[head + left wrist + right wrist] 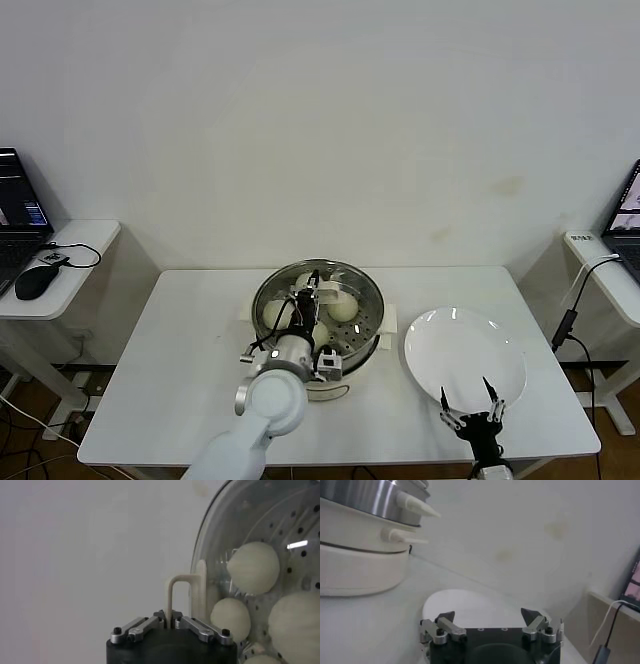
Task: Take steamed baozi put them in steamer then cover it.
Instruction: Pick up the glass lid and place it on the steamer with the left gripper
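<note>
The steel steamer (368, 300) stands mid-table on its cream-white base, with several cream-white baozi (343, 309) on its perforated tray. The clear glass cover (220, 525) sits on the pot. My left gripper (305, 297) is over the pot, shut on the cover's cream-white handle (182, 592). Through the glass the left wrist view shows baozi (253, 567) below. My right gripper (472, 407) is open and empty at the table's near right, at the front edge of the white plate (465, 355).
The empty white plate lies right of the steamer, also in the right wrist view (470, 605). The steamer's base (355, 570) shows there too. Side desks with laptops stand far left (20, 215) and far right (628, 215). A black mouse (38, 280) lies on the left desk.
</note>
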### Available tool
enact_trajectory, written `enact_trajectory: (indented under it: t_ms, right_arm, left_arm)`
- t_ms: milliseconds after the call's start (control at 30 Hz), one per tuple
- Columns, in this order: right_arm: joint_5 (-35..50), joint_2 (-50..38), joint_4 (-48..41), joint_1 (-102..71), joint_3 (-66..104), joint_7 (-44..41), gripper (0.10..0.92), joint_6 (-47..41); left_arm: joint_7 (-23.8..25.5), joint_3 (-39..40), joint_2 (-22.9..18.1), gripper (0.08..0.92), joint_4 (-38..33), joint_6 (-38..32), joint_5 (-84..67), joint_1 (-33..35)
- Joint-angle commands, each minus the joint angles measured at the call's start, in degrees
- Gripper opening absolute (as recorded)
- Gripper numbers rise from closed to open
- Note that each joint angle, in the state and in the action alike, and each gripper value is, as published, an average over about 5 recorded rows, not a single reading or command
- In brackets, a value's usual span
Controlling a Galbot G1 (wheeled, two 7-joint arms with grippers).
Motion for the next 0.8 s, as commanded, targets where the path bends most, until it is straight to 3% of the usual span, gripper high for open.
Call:
enact_trajectory:
  t_ms: [33,800]
  right_arm:
    - [-0.24,-0.05,-0.26,-0.01,-0.07,0.1,0.823,0.18]
    - [-0.48,0.04,-0.62,-0.1,-0.4,-0.06,0.823,0.37]
  left_arm:
    - [0.46,0.28,-1.02,0.143,0.95,0.04,1.03,-0.27]
    - [-0.69,-1.05,-0.96,0.143,2.58,-0.74,0.93,-0.27]
